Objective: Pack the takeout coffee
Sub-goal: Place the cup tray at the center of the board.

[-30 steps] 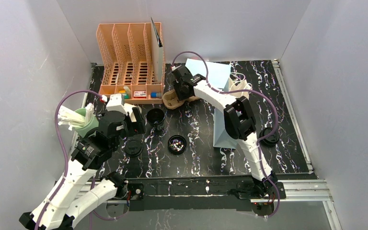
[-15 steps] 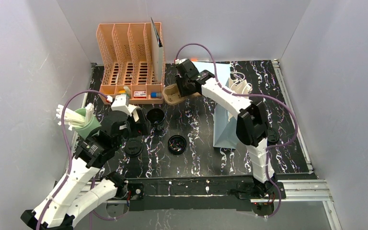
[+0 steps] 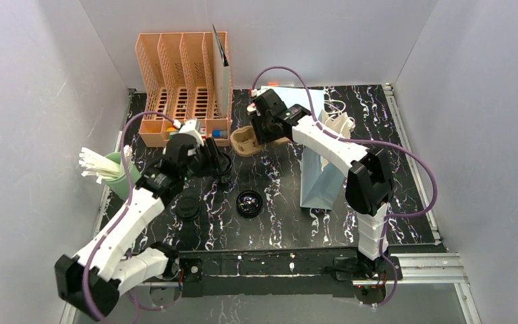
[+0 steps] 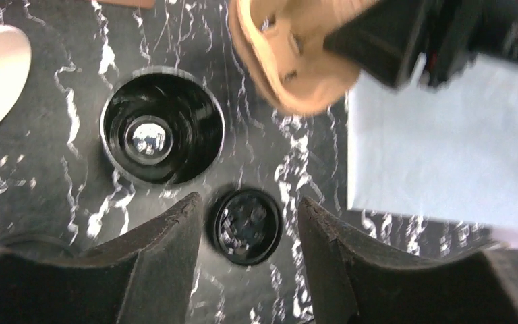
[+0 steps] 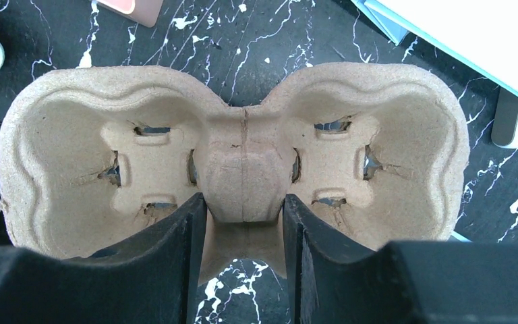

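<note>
Left gripper (image 4: 247, 206) hangs with its fingers spread wide and nothing between them. Open cup (image 4: 162, 128) stands on the table (image 4: 61, 175) beyond the fingertips, offset toward one finger. A loose lid (image 4: 246, 226) lies flat below the gap between the fingers. Cup: upright, unlidded, long axis vertical, mouth pointing straight up at the wrist camera; shiny bottom visible, contents not discernible. Lid: axis also vertical; which face is up I cannot tell. Right gripper (image 5: 244, 202) is clamped on the centre rib of the pulp carrier (image 5: 74, 135), one finger pressed on each side. Both wells are empty, and one lies out to either side of the fingers along the closing direction. Risks, judged: (1) The left fingers are not centred on the cup, so a descent from here would put a finger on the rim and tip or shove it. (2) The thin wall has no lid to stiffen it, so a hard squeeze could buckle it. (3) The carrier sits just past the cup from the left gripper, so the two grippers are close enough to collide. (4) The rib is a narrow pulp hold, so the carrier may pivot or tear once a cup loads one well.
</note>
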